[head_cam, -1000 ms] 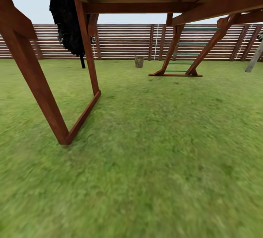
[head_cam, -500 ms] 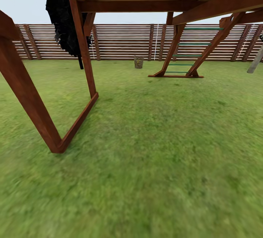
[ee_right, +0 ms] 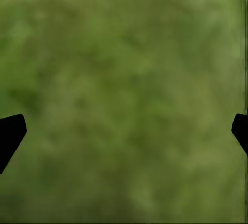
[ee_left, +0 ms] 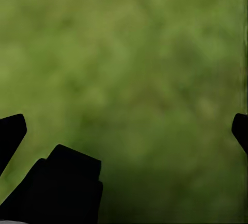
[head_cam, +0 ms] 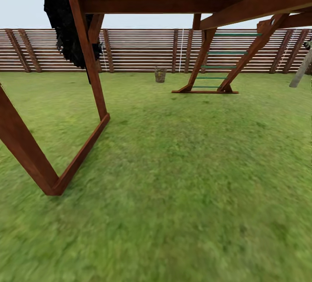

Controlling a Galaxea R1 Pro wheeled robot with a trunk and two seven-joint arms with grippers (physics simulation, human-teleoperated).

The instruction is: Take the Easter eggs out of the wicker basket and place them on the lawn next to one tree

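The wicker basket [head_cam: 160,74] is seen far ahead in the head view, standing upright on the lawn [head_cam: 182,165] close to the slatted wooden fence [head_cam: 138,50]. Its contents are too small to be made out. A reddish-brown wooden play frame [head_cam: 89,63] is located overhead and at the left, with its base beam resting on the grass. A ladder with green rungs [head_cam: 214,65] is set to the right of the basket. A black-foliaged tree [head_cam: 60,22] is placed behind the frame post, and a pale grey trunk [head_cam: 301,70] is visible at the right edge. The left gripper [ee_left: 124,136] is held above blurred grass with its fingertips spread wide and nothing between them. The right gripper [ee_right: 124,136] is likewise spread apart and empty over grass.
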